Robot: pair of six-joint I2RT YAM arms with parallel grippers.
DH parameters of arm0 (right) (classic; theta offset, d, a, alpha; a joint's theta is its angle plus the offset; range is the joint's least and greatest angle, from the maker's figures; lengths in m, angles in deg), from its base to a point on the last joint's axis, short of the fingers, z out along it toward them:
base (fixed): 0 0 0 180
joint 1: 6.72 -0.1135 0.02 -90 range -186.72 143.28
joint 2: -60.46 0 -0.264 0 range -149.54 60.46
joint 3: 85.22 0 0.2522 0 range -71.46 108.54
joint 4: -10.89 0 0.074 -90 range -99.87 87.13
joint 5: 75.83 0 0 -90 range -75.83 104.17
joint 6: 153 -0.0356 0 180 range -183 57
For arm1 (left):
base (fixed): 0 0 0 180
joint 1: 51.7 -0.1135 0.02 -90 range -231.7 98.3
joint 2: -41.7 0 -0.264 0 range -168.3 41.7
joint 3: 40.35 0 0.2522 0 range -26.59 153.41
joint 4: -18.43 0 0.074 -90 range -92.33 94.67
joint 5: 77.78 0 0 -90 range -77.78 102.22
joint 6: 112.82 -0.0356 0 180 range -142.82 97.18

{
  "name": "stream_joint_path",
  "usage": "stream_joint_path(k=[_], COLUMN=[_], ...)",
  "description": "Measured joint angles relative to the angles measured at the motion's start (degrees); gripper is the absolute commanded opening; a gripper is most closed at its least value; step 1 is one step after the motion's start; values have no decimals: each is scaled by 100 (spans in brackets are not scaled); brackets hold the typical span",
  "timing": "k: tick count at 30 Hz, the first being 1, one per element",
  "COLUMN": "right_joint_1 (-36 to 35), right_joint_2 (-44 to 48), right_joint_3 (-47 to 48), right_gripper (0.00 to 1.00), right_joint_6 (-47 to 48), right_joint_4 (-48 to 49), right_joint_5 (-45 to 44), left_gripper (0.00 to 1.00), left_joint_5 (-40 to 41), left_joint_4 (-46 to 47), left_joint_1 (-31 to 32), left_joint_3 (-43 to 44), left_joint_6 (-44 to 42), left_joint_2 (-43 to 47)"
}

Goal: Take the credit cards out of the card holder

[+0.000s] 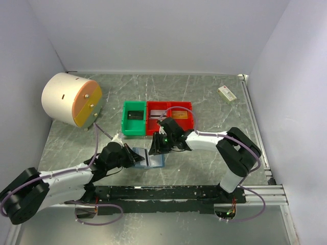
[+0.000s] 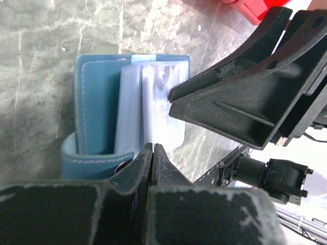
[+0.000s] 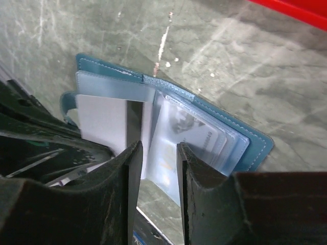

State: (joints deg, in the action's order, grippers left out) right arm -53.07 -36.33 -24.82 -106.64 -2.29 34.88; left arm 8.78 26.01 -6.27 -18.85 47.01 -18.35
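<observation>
Blue stitched bi-fold card holder (image 3: 258, 148) is laid open on the grey marbled counter (image 3: 265, 66), right under the right tool (image 3: 157, 150) and just ahead of the left tool (image 2: 153, 149). The thin plastic credit cards (image 3: 202, 133) can be seen tucked in clear sleeves just to the right of the right tool's tips, with none pulled out yet.

The left tool is clenched fully shut at the holder's near edge; whether a sleeve is actually pinched can't be told. The right tool's jaws are parted, and a sleeve edge seems to be lined up between them.

For this step the holder should probably be pinned flat by the left tool while only a card edge, not the sleeve, gets nipped by the right one. A straight pull along the slot is likely wanted, otherwise the whole wallet could get dragged.
</observation>
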Motion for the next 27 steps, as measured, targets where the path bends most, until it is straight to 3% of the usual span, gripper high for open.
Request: stream_joint_path(k=[10,20,27], right_joint_1=[-2,-63,-68], right_joint_2=[223,-289,-481], right_joint_3=[240,330,444], right_gripper=[33,33,35], right_joint_6=[245,2,131], right_joint_4=[-400,345,-146], right_joint_5=[81,1001,671], left_gripper=[7,7,7], left_joint_5=[426,487,487], left_joint_4=[-1351,-1613,-1615], left_joint_1=[0,0,0], left_joint_3=[238,238,238], left_joint_6=[-190,-197,-203], left_joint_2=[807,802,756])
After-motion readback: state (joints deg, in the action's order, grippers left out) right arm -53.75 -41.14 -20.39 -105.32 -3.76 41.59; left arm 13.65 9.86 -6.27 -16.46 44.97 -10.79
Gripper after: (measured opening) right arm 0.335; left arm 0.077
